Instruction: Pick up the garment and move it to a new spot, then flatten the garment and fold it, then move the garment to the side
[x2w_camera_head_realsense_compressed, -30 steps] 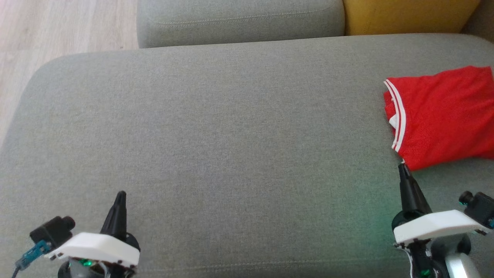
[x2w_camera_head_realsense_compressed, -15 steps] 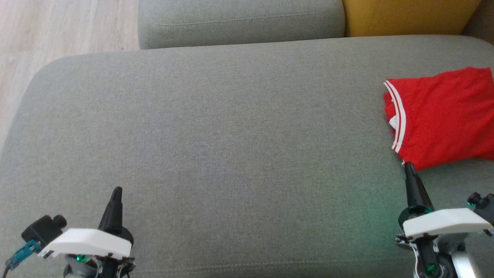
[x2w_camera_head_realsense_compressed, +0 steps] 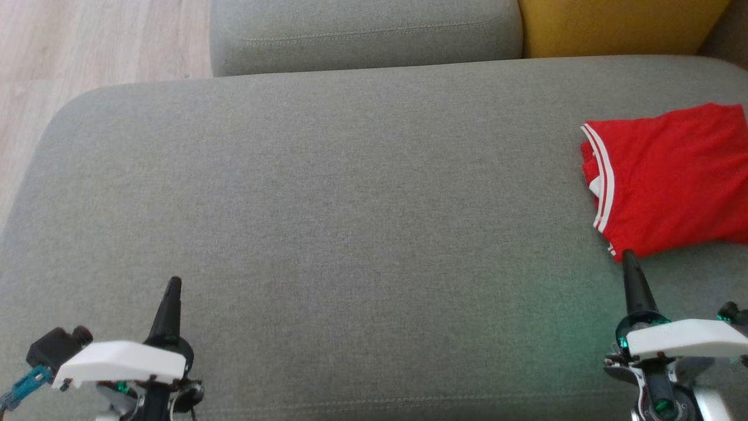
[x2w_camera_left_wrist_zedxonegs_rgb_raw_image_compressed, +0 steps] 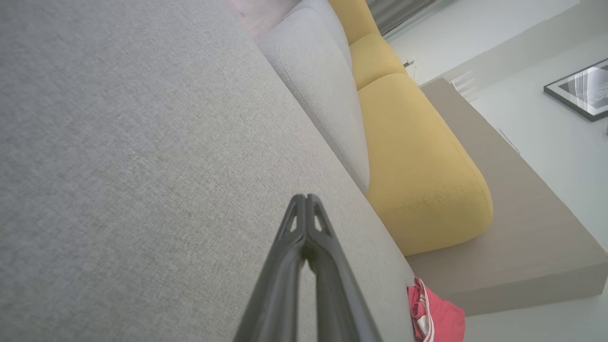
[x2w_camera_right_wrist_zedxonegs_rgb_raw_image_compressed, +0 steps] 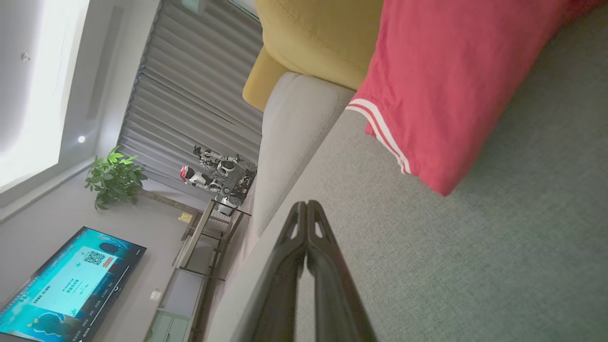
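- The red garment [x2w_camera_head_realsense_compressed: 672, 175], with white stripes along its hem, lies folded at the right of the grey seat cushion [x2w_camera_head_realsense_compressed: 350, 204].
- It looks light, thin and limp. The layers may slide apart, so pinch through all of them at the striped left edge.
- The right gripper [x2w_camera_head_realsense_compressed: 630, 257] is empty with fingers pressed together, its tip just beside the garment's near-left corner.
- The left gripper [x2w_camera_head_realsense_compressed: 173, 283] is empty with fingers together, near left and well apart from the garment.
- There is broad bare cushion to the left. Its rounded corner falls to wood floor [x2w_camera_head_realsense_compressed: 87, 47] at far left, and a yellow cushion [x2w_camera_head_realsense_compressed: 613, 23] bounds the far right.
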